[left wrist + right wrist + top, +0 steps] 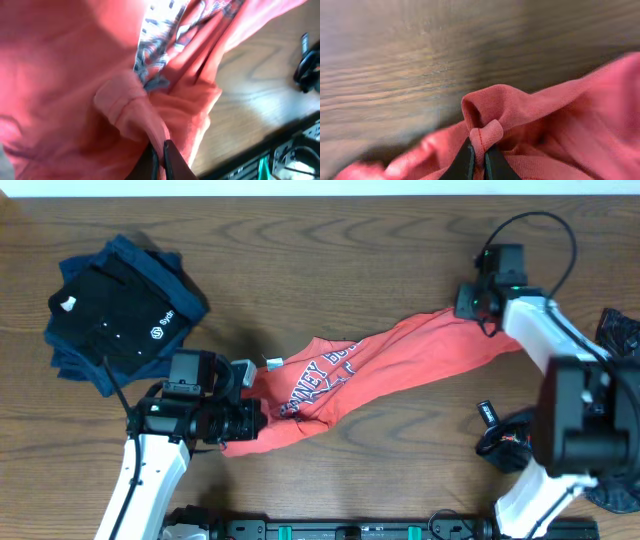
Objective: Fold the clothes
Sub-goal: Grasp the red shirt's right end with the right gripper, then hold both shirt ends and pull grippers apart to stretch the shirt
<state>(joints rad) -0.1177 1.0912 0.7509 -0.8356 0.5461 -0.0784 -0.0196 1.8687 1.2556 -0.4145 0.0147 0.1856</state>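
Observation:
The coral-red T-shirt (390, 360) with navy-and-white lettering lies stretched in a band across the middle of the table, one of the clothes here. My left gripper (245, 420) is shut on its bunched lower-left end; in the left wrist view the black fingers (159, 160) pinch a fold of the red cloth (125, 107). My right gripper (470, 308) is shut on the shirt's upper-right end, and the right wrist view shows its fingers (479, 157) clamping a stitched hem fold (482, 135).
A stack of black and navy shirts (115, 310) lies at the far left. A dark garment (620, 335) sits at the right edge. Black cables and a small black part (495, 430) lie near the right arm's base.

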